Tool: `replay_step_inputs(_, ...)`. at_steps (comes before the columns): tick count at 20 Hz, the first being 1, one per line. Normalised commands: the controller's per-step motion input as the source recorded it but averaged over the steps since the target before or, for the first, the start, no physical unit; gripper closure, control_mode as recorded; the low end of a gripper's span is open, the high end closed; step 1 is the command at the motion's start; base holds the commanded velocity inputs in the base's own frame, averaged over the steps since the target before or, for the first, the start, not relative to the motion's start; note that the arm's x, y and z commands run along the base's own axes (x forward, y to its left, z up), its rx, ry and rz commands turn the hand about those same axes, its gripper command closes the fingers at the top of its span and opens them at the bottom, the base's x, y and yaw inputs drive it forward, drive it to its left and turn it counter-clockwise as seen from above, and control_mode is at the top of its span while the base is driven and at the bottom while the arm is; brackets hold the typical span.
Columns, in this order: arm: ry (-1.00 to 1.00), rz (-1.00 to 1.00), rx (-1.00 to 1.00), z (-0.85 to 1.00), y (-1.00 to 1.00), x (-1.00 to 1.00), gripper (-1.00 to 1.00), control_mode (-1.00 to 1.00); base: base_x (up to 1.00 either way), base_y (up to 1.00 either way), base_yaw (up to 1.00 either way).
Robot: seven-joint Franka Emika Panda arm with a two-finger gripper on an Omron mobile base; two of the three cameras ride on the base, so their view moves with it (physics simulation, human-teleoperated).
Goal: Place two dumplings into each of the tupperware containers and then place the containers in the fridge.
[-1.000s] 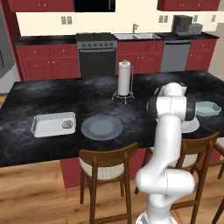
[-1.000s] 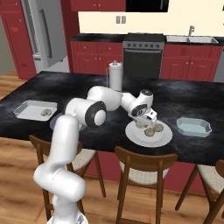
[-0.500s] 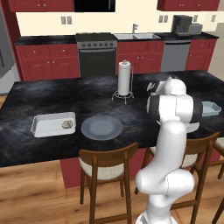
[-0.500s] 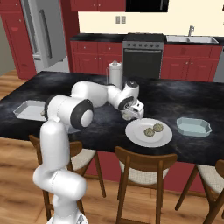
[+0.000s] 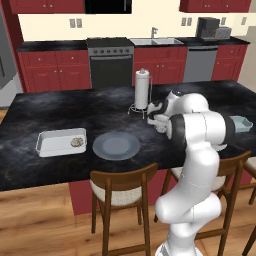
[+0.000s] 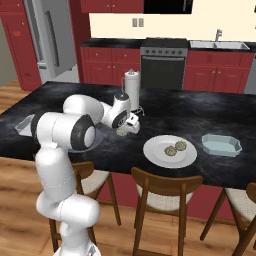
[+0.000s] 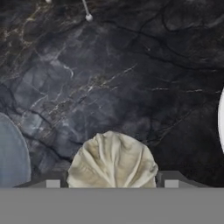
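My gripper (image 6: 127,128) hangs low over the dark counter between the white plate and the grey plate, shut on a tan dumpling (image 7: 112,159) that sits between its fingertips (image 7: 171,182). That held dumpling (image 6: 121,132) also shows under the hand in the right base view. Two more dumplings (image 6: 175,148) lie on the white plate (image 6: 155,157). The white tupperware container (image 5: 50,145) at the counter's left holds one dumpling (image 5: 76,142). At the right end stands the pale blue-green container (image 6: 221,145). The grey fridge (image 6: 50,35) stands at the back left.
A round grey plate (image 5: 116,146) lies between the white container and my gripper (image 5: 156,118). A paper towel holder (image 5: 142,90) stands just behind the hand. Wooden stools line the counter's near edge. Stove and sink sit along the back wall.
The arm has swung left from above the white plate toward the grey plate, carrying the dumpling with it. The plates and containers have stayed put.
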Motion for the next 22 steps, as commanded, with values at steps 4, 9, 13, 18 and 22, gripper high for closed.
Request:
replay_step_inputs(4,0.02,0.13,0.01,0.57,1.00,0.00,1.00,-1.00,0.00,0.00,0.00)
replay_step_inputs(9,0.15,0.13,0.00,0.47,1.00,0.00,1.00,-1.00,0.00,0.00,0.00)
replay_step_inputs(13,0.11,0.10,-0.02,0.17,1.00,0.00,1.00,-1.00,0.00,0.00,0.00)
replay_step_inputs(18,0.10,0.08,-0.05,0.08,1.00,0.00,1.00,-1.00,0.00,0.00,0.00)
replay_step_inputs(22,0.04,0.06,-0.10,0.00,1.00,0.00,1.00,-1.00,0.00,0.00,0.00)
